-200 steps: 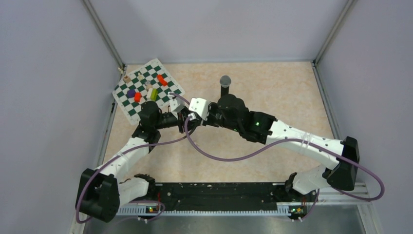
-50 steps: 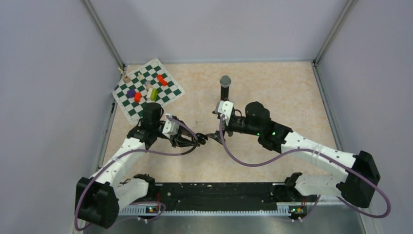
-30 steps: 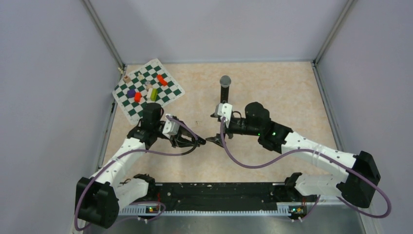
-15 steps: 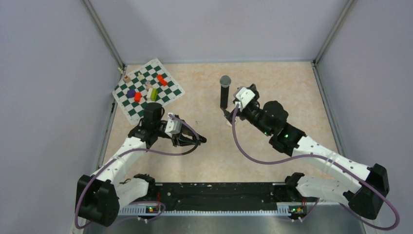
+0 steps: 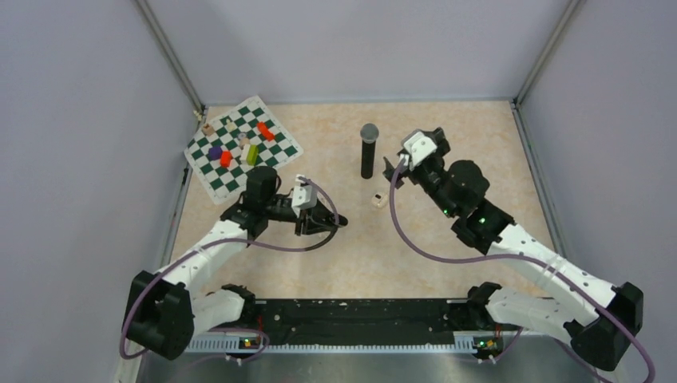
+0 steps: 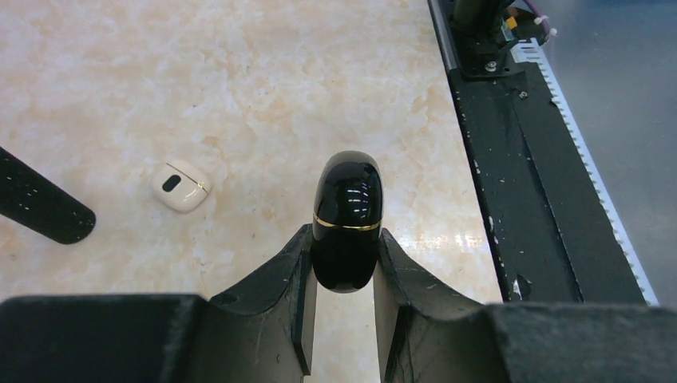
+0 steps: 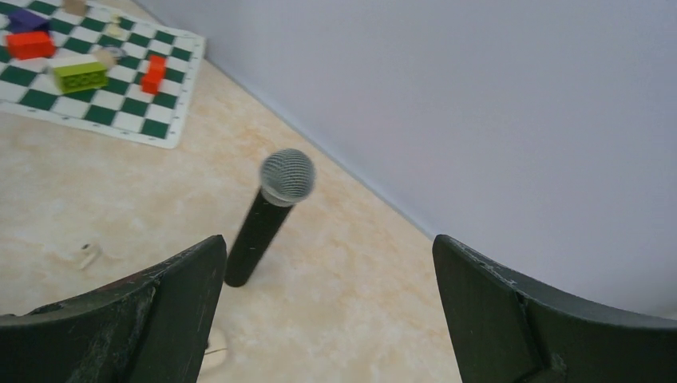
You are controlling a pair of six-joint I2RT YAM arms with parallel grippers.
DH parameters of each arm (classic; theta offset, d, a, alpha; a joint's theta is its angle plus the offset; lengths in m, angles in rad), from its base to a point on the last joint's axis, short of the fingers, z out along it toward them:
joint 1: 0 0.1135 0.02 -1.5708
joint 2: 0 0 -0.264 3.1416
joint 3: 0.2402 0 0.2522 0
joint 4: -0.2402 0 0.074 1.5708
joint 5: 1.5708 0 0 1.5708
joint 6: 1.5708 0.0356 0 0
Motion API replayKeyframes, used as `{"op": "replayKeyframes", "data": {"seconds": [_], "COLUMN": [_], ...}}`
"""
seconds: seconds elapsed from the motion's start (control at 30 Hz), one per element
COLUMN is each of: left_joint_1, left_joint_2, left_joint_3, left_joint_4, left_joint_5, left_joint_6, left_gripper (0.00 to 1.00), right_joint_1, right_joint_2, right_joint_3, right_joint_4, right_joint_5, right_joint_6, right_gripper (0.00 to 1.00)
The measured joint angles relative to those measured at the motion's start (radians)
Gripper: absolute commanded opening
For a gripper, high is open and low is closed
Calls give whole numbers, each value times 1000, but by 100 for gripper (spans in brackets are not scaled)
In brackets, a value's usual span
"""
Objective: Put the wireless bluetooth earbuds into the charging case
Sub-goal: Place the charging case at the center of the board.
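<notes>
The left arm (image 5: 207, 247) reached low across the table (image 5: 359, 267) toward the middle, wrist level, and the left gripper (image 6: 343, 235) was clamped on a black case (image 6: 346, 199) whose rounded end stuck out past the fingertips, lid shut along its gold seam. The right arm (image 5: 519, 239) stretched toward the far side, and the right gripper (image 7: 329, 247) was spread wide with nothing between its fingers, facing the upright mic (image 7: 271, 211). A white case (image 5: 380, 200) lay on the table just near the mic's base, between the two grippers. One tiny whitish bud (image 7: 88, 255) lay on the table, left of the mic and short of the checkered mat (image 7: 88, 72); the other buds could not be made out. Compared with half a second earlier, the right gripper had moved to the right and toward the far side, uncovering the white case, while the left gripper had edged slightly right with its grip unchanged.
</notes>
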State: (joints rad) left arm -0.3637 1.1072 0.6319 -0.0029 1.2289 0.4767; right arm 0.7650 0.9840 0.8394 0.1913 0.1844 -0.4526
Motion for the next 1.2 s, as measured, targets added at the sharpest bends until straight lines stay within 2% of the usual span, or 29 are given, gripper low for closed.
{"op": "replayKeyframes", "data": {"seconds": [0.1,0.23,0.43,0.53,0.63,0.9,1.2], "left_joint_1": [-68,-181,-307,-369,-420,-516,-515], "left_joint_2": [61,187,515,729,879,1092,1281], "left_joint_3": [53,207,621,866,1017,1208,1408], "left_joint_4": [-65,-191,-447,-568,-637,-661,-621], "left_joint_5": [-105,-257,-470,-575,-638,-711,-719], "left_joint_6": [16,53,75,49,0,-205,-385], "left_gripper": [0,0,0,0,0,0,0], "right_joint_1": [-69,-134,-311,-392,-444,-500,-502], "right_joint_2": [-30,-127,-285,-297,-294,-331,-335], "right_joint_3": [32,43,-44,-91,-141,-212,-229], "right_joint_4": [-55,-114,-83,-31,16,139,192], "right_joint_5": [20,40,76,137,206,335,345], "right_joint_6": [-29,-96,-129,-111,-102,-94,-89], "right_gripper": [99,99,99,99,99,99,99]}}
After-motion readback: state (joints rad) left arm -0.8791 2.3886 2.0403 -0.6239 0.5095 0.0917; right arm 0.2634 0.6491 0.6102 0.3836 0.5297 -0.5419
